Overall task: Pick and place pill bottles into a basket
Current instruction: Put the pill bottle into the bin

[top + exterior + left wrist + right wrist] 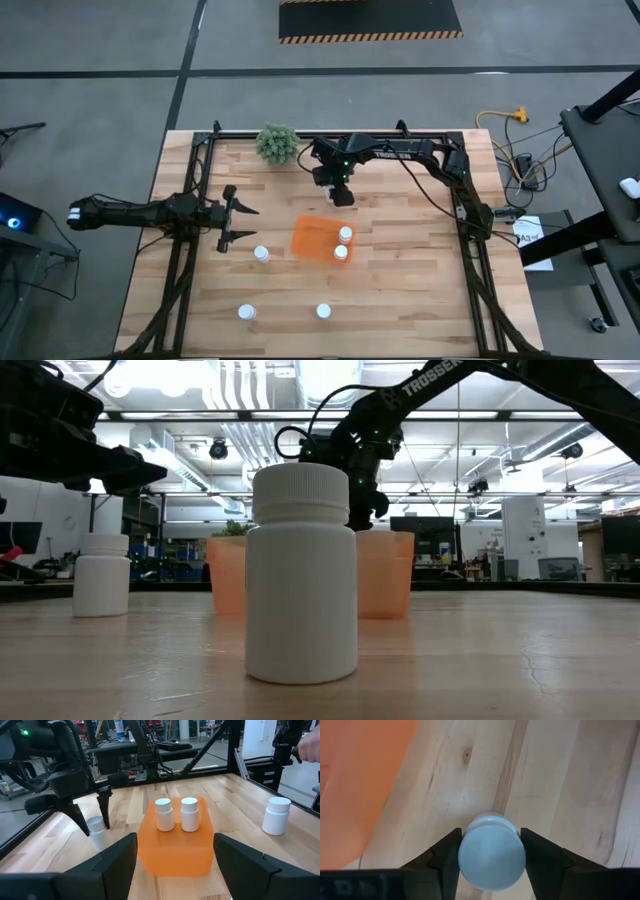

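The orange basket (312, 240) sits at mid-table with two white-capped pill bottles (345, 233) (340, 253) standing in it; they also show in the left wrist view (164, 814) (189, 814). Three more bottles stand on the wood (261, 254) (246, 312) (323, 311). My right gripper (341, 196) is just beyond the basket's far side, shut on another bottle (491, 857). My left gripper (242, 225) is open and empty, left of the basket and facing it (175, 865). My right gripper pinches the bottle between its two fingers, one on each side of the white cap (465, 855). The fingers come from above, pointing down. The bottle is upright (97, 832); I cannot tell whether its base is on the table or just off it.
A small green bushy plant (277, 143) stands at the table's far edge, left of the right arm. Black frame rails run along the table's left and right sides. Bare wood lies at the right of the basket and along the near edge between the loose bottles.
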